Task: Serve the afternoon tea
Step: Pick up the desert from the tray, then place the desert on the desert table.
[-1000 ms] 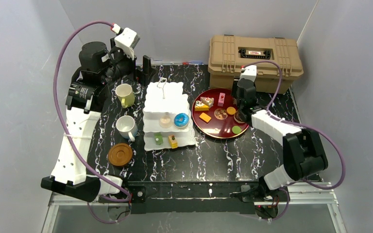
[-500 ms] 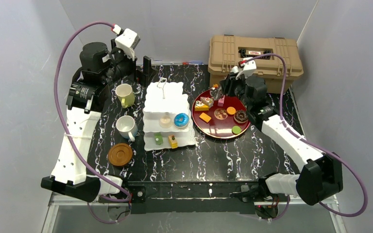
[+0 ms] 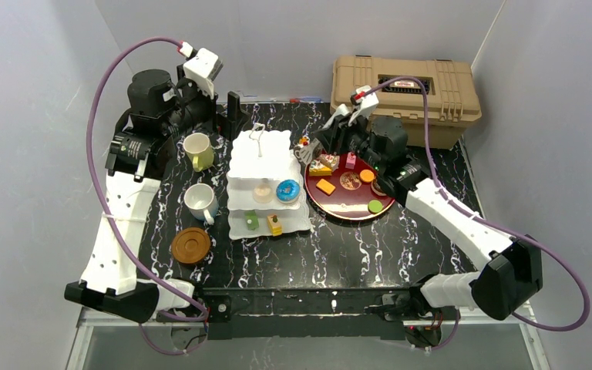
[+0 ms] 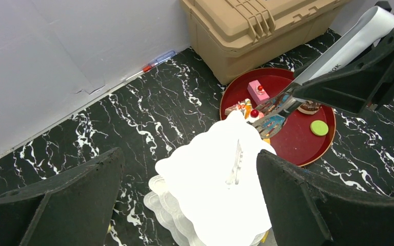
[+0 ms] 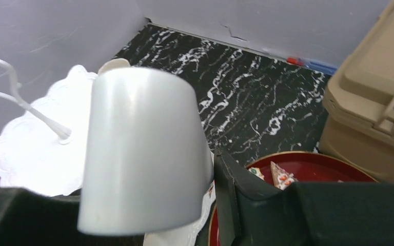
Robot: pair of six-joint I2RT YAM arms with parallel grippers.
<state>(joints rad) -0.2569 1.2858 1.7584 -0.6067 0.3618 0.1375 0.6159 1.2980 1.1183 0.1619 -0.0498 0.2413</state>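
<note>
The white three-tier cake stand [image 3: 266, 166] stands mid-table, with a blue doughnut [image 3: 287, 190] and small green and yellow pastries on its lower tiers. My right gripper [image 3: 341, 132] is shut on silver tongs [image 4: 282, 105]. The tongs' tips pinch a small cherry-topped pastry [image 4: 254, 114] beside the stand's top tier [image 4: 220, 179]. The round red tray [image 3: 354, 204] holds several more pastries. My left gripper [image 4: 189, 156] hangs open high above the stand. The yellow-green mug [image 3: 198, 150], white mug [image 3: 200, 202] and brown coaster [image 3: 190, 245] sit left of the stand.
The tan ribbed case [image 3: 405, 96] stands shut at the back right, just behind the tray. The stand's thin wire handle [image 3: 258, 131] rises from its top tier. Grey walls enclose the table on three sides.
My right arm has swung left from the tray's right side to the stand's top tier, carrying the tongs with the small pastry. The left arm has barely moved.
</note>
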